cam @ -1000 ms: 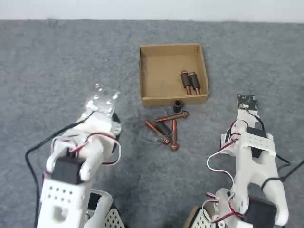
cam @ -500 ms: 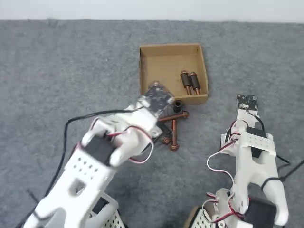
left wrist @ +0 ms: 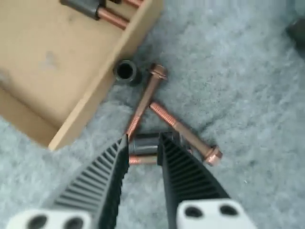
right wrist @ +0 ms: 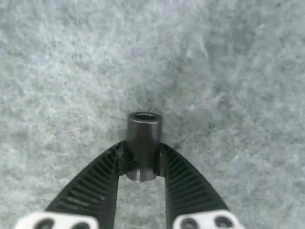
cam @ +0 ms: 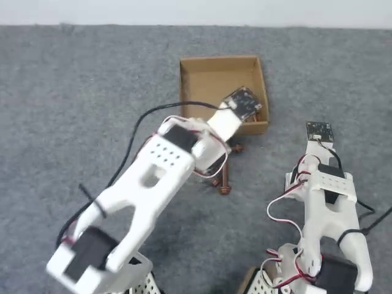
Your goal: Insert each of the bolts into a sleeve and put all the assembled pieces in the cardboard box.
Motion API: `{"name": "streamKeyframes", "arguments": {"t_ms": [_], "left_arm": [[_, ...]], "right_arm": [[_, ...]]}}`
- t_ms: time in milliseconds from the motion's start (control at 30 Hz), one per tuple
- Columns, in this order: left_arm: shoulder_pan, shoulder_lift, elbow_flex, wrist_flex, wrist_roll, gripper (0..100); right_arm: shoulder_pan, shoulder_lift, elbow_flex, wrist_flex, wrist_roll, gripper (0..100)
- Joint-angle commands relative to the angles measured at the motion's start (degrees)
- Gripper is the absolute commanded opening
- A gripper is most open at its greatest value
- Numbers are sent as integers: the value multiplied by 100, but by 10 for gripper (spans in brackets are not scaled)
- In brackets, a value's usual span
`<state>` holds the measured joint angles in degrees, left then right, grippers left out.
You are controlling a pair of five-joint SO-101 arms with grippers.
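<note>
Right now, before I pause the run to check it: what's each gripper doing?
Left gripper: above a dark sleeve, part open; not gripping it.
Right gripper: closed on a black sleeve.

You've got bright, even light from overhead in the high view. The white shell of the left arm [cam: 153, 184] reads very bright and drops a soft dark shadow on the grey mat [cam: 73, 92] right under it. The cardboard box [cam: 220, 59] walls shade a thin strip of its floor. In the left wrist view the bolts [left wrist: 143, 107] carry small highlights and soft shadows. In the right wrist view the sleeve [right wrist: 144, 138] has a sheen on its rim.
</note>
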<state>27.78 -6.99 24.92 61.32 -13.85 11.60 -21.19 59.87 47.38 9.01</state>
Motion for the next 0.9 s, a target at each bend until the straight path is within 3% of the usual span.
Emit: {"name": "streamKeyframes", "arguments": {"t_ms": [0,567,867], "left_arm": [[123,659,-673,-281,-167,87],[246,3209,-2554,-255,-132,87],[246,3763,-3099,-237,-132,87]], "right_arm": [[66,-268,-26,-101,88,7],[48,-268,-26,-180,88,7],[48,-268,-26,-180,88,7]]}}
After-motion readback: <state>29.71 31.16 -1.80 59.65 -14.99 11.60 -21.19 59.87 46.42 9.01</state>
